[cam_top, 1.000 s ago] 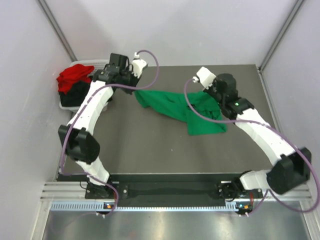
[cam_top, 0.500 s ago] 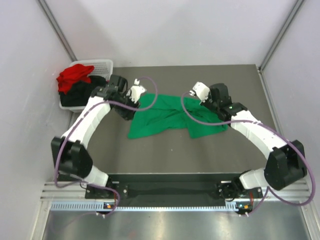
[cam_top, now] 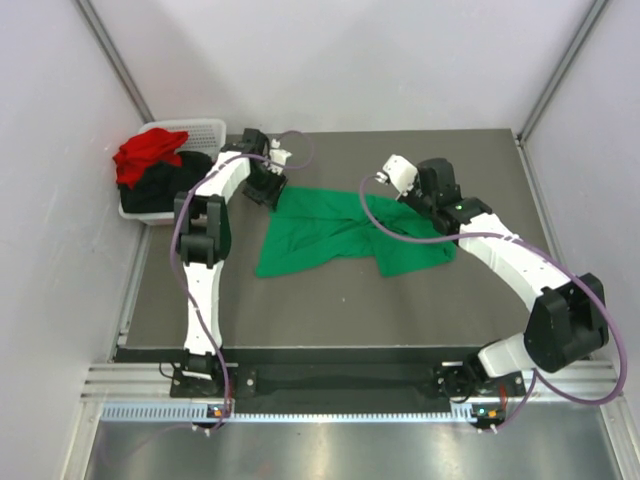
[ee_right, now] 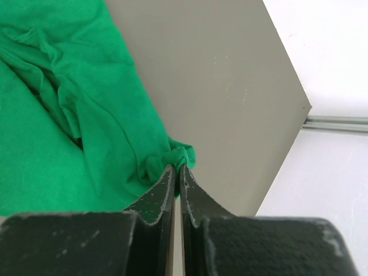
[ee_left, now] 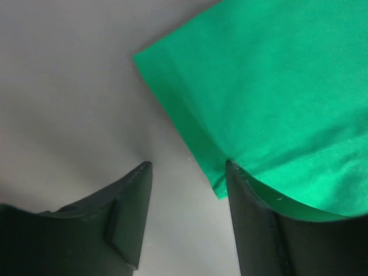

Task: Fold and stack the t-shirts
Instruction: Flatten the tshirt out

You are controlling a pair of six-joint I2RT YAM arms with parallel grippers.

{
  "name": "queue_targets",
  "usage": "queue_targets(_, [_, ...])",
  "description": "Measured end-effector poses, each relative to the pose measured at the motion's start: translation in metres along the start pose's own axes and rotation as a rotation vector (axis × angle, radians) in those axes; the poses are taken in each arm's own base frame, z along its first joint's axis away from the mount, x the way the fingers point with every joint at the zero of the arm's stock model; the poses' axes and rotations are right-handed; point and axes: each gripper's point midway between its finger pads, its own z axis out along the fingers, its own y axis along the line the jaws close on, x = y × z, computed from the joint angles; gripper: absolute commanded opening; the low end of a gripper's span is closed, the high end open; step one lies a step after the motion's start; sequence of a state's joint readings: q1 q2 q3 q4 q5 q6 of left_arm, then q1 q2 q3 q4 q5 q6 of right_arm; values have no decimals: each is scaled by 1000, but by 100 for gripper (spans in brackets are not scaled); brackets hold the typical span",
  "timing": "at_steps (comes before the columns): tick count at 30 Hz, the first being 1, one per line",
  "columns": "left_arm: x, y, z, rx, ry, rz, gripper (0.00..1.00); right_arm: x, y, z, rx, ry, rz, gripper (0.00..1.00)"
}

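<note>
The white basket [cam_top: 200, 125] is sitting off the far left corner of the dark table [cam_top: 330, 310], and it is holding 2 of the t-shirts: the red t-shirt [cam_top: 148, 152] is heaped on top, and the black t-shirt [cam_top: 160, 185] is lying under it, toward the basket's near side. The green t-shirt [cam_top: 340, 230] [ee_left: 276, 86] [ee_right: 57, 115] is lying out on the table to the right of the basket, well apart from it. It is spreading unevenly, with creases and a fold through its middle.

The left gripper [cam_top: 270, 195] [ee_left: 188, 167] is down at the table between the basket and the green t-shirt, at the shirt's corner nearest the basket. Its 2 fingers are standing wide apart. In the left wrist view a corner of green hem is reaching into the gap, and the cloth is lying against 1 finger [ee_left: 259, 230] while the other finger is over bare table; nothing is being gripped.

The right gripper [cam_top: 418, 203] [ee_right: 178, 168] is working at the side of the green t-shirt farthest from the basket. Its fingers are pressing together on a small bunched tip of green cloth, and the right wrist view is showing that tip squeezed between the 2 fingertips, with the shirt trailing away in folds from the pinch.
</note>
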State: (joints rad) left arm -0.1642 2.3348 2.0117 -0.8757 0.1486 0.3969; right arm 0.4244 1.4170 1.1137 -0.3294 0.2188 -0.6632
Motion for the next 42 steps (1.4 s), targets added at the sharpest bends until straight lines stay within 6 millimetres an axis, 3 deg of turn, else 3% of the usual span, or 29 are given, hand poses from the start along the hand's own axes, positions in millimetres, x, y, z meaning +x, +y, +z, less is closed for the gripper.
queue_targets(7, [5,15,-4,49,-11,-168,52,2,2,4,-7,9,-10,0])
queue_targets(11, [8,5,-4,87,3,-199,47,6,7,10,-21,26,-15,0])
queue_targets(18, [16,-20,-3,172,23,-236,47,7,8,12,-25,32,-18,0])
queue_targets(26, [17,-22,-4,181,25,-243,43,9,10,14,-30,38,-20,0])
queue_targets(29, [17,-23,-4,181,26,-249,36,8,10,15,-30,38,-20,0])
queue_targets(35, [17,-24,-4,188,24,-255,0,10,13,19,-35,45,-23,0])
queue_targets(42, [14,-29,-6,218,14,-258,0,8,5,23,5,41,-27,0])
